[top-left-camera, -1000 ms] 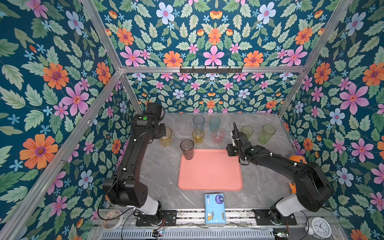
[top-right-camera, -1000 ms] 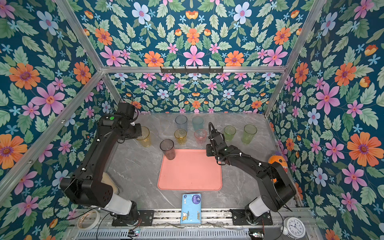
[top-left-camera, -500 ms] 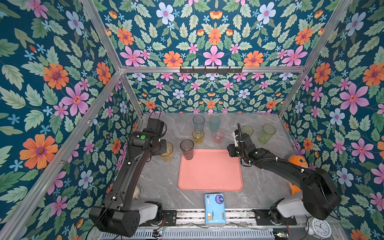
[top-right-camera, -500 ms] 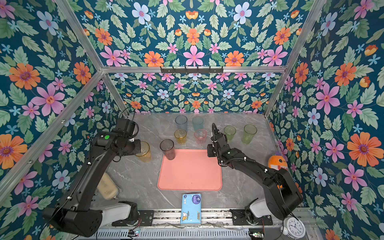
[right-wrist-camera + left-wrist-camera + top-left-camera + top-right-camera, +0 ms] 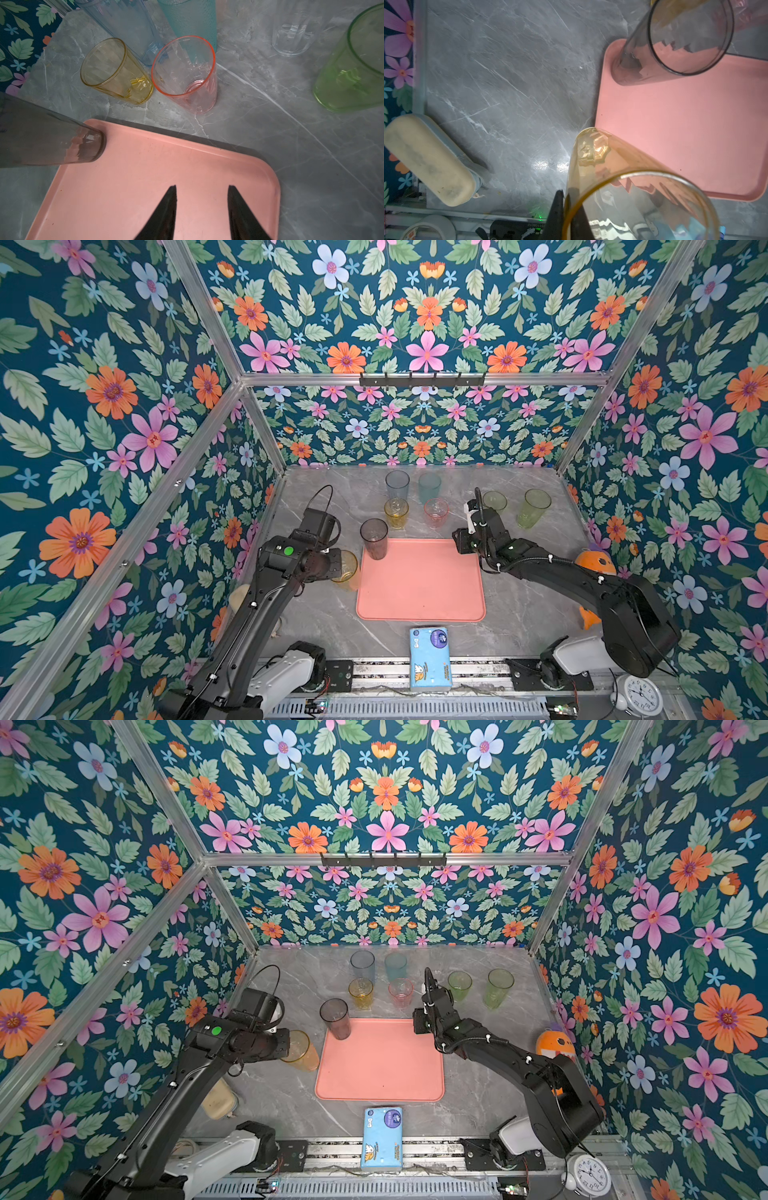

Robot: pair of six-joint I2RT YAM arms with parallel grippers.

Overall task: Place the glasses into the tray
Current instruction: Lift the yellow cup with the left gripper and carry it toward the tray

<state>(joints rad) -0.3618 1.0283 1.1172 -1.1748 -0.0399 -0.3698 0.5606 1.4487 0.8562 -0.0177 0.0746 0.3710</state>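
Left tool [image 5: 565, 193] clamped on amber glass [image 5: 623, 166], near upright, mouth up; right tool [image 5: 202, 187] apart

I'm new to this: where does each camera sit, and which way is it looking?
Top views: twin eyes high above the front edge, looking down at the table; left arm and right arm show.
Left wrist: on the left arm, looking down past the left gripper, shut on the amber glass, toward the tray.
Right wrist: on the right arm, looking down over the open right gripper at the tray's far edge.
Shared: both wrist views show the smoky grey glass standing in the tray.
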